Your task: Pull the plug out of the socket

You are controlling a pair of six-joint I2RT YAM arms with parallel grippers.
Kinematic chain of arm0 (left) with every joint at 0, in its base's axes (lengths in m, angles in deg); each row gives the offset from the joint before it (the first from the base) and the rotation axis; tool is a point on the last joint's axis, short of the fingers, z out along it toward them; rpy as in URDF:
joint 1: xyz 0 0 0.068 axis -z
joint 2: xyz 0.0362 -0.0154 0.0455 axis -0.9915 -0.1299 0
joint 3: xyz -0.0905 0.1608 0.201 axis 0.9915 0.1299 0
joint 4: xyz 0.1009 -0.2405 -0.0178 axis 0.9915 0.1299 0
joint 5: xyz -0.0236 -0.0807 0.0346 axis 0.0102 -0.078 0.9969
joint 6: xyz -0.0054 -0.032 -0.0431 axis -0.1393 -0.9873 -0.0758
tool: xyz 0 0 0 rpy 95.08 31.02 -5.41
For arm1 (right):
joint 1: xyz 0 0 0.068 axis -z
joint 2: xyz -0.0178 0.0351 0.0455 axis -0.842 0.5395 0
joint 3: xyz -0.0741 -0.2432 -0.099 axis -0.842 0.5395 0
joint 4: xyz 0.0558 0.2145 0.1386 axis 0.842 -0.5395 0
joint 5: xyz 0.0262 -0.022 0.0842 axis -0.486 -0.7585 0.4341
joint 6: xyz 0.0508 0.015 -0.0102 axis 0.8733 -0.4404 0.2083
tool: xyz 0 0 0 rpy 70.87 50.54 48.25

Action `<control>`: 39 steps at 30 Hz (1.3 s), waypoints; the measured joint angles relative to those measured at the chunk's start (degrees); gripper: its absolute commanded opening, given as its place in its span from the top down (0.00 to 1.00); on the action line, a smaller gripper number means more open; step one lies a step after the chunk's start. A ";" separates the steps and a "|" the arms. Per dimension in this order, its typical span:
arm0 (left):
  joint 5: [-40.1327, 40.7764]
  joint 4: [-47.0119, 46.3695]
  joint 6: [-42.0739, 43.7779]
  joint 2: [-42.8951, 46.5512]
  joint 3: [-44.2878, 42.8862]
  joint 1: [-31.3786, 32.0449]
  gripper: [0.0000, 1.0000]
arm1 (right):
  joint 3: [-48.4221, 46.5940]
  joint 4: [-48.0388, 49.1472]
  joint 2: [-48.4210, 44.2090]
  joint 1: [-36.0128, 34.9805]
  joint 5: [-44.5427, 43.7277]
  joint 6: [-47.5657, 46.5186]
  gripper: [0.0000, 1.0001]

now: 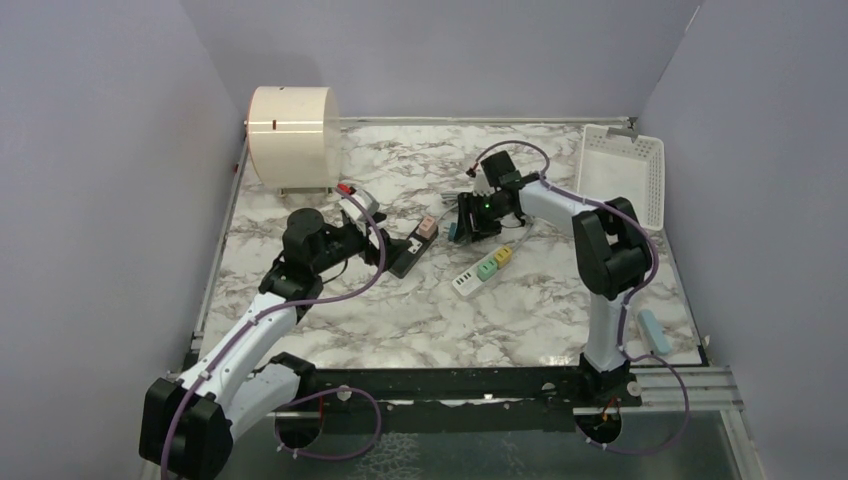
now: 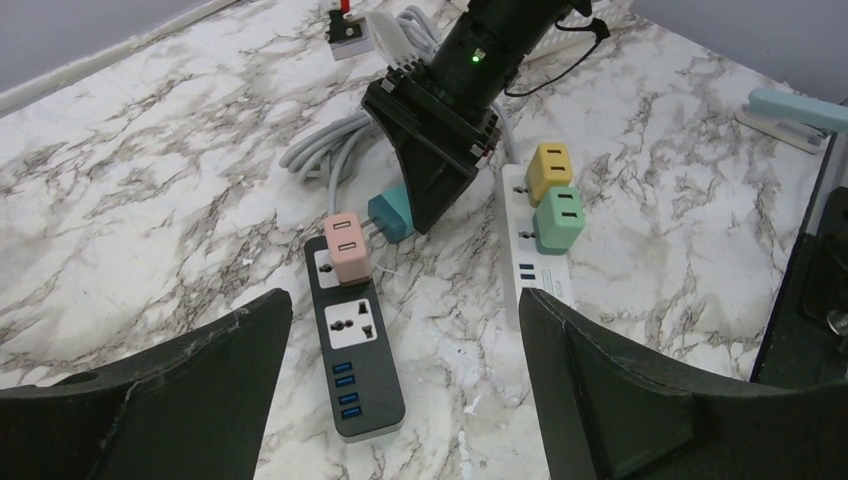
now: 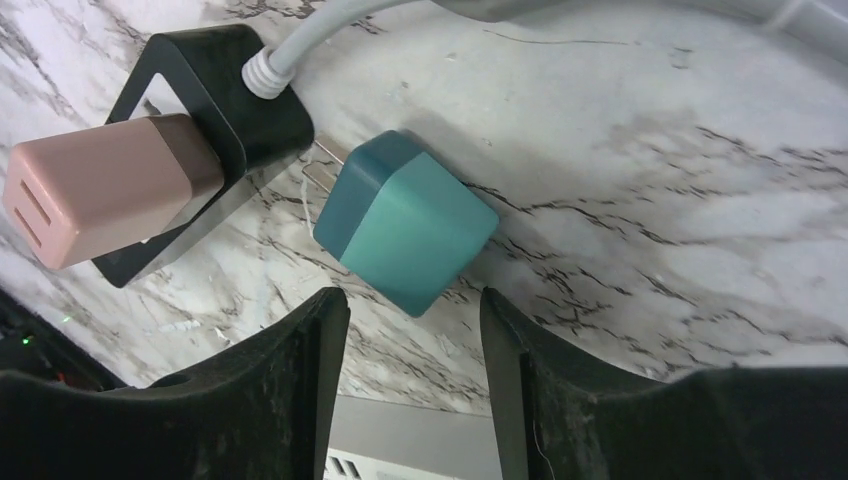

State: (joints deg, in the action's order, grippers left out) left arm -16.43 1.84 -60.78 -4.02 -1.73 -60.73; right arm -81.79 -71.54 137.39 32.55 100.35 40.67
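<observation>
A black power strip [image 2: 365, 365] lies on the marble table with a pink plug [image 2: 346, 247] seated in its far socket; its near socket is bare. A teal plug [image 3: 405, 222] lies loose on the table beside the strip's cable end, its prongs showing. My right gripper [image 3: 413, 310] is open, hovering just above the teal plug with a finger on either side, not touching it. My left gripper [image 2: 405, 305] is open and empty, held well above the table and pointing nearly level toward the black strip from the left. Both grippers also show in the top view, left [image 1: 400, 248] and right [image 1: 468, 225].
A white power strip [image 2: 520, 275] holds a yellow plug [image 2: 550, 170] and a green plug [image 2: 558, 218] to the right. Grey cables [image 2: 335, 150] coil behind. A cream cylinder [image 1: 293, 135] stands back left, a white basket [image 1: 625, 170] back right, a light blue object [image 1: 655, 330] front right.
</observation>
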 measured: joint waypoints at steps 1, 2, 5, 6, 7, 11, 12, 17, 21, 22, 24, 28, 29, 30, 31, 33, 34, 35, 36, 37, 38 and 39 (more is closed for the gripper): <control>0.26 0.00 -0.09 -0.02 0.00 0.00 0.01 | 0.00 -0.48 -0.33 0.02 -0.94 0.00 0.40; 0.50 -0.02 0.02 -0.04 0.00 0.00 0.01 | 0.00 -0.92 -0.76 0.02 -1.79 0.02 0.40; 1.16 -0.07 -0.22 -0.11 0.00 0.00 0.01 | -0.31 -2.40 -2.69 0.02 -4.59 0.13 0.34; 1.33 -0.07 -0.22 -0.31 0.00 0.00 0.01 | -0.59 -2.78 -3.39 0.02 -5.49 0.22 0.16; 1.49 -0.04 -0.24 -0.63 0.00 0.00 0.01 | -1.03 -3.13 -4.04 0.02 -6.29 0.44 0.13; 2.03 -0.02 -0.42 -1.86 0.00 0.00 0.01 | -2.34 -2.84 -7.98 0.02 -9.22 1.31 0.00; 2.45 -0.02 -0.48 -2.08 0.00 0.00 0.01 | -2.36 -2.75 -9.25 0.02 -9.68 1.55 0.01; 6.08 -0.04 -1.11 -3.08 0.00 0.00 0.01 | -2.34 -0.81 -15.41 0.02 -11.10 4.26 0.01; 10.14 0.00 -2.36 -4.22 -0.13 0.00 0.01 | -2.21 3.48 -18.36 0.26 -10.88 9.84 0.01; 10.99 0.00 -2.89 -4.48 -0.24 0.00 0.01 | -2.27 4.42 -18.51 0.66 -10.34 11.80 0.01; 12.26 -0.09 -4.15 -4.52 -0.48 0.00 0.01 | -2.95 4.85 -17.84 1.79 -6.91 15.80 0.01; 13.77 -1.22 -7.17 -4.02 -0.55 -0.07 0.01 | -7.10 4.31 -12.83 4.70 0.11 20.70 0.01; 14.27 -1.33 -7.89 -3.74 -0.55 -0.07 0.01 | -8.50 3.21 -11.61 4.66 -0.61 21.20 0.01; 14.84 -1.33 -8.50 -3.43 -0.55 -0.07 0.01 | -9.75 1.95 -10.84 4.00 -1.68 21.40 0.01; 15.26 -1.33 -8.94 -3.17 -0.55 -0.07 0.01 | -11.37 0.20 -10.25 2.91 -3.02 21.55 0.00; 16.87 -1.31 -9.97 -2.60 -0.55 -0.04 0.01 | -15.19 -3.10 -9.46 0.17 -5.68 21.62 0.01; 17.66 -1.27 -10.62 -2.47 -0.55 -0.04 0.01 | -17.49 -4.68 -9.11 -1.33 -7.17 21.73 0.01; 18.69 -1.16 -11.34 -2.45 -0.55 -0.07 0.01 | -20.06 -6.34 -8.72 -2.89 -9.05 21.79 0.01; 19.58 -0.90 -12.28 -2.49 -0.55 -0.07 0.01 | -22.36 -7.74 -8.37 -4.20 -10.97 22.08 0.01; 20.26 -0.72 -12.94 -2.56 -0.55 -0.07 0.01 | -25.09 -9.57 -7.91 -5.79 -13.22 22.47 0.01; 21.20 -0.59 -14.19 -2.84 -0.55 -0.07 0.01 | -27.19 -10.99 -7.32 -7.13 -15.50 22.91 0.01; 22.10 -0.50 -15.67 -3.34 -0.55 -0.07 0.01 | -29.64 -12.98 -6.49 -8.41 -17.35 23.45 0.01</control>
State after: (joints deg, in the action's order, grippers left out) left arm 5.67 1.34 -76.45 -7.37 -2.28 -60.80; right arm -111.43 -84.53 130.90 24.14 83.00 64.12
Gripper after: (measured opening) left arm 0.992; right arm 0.994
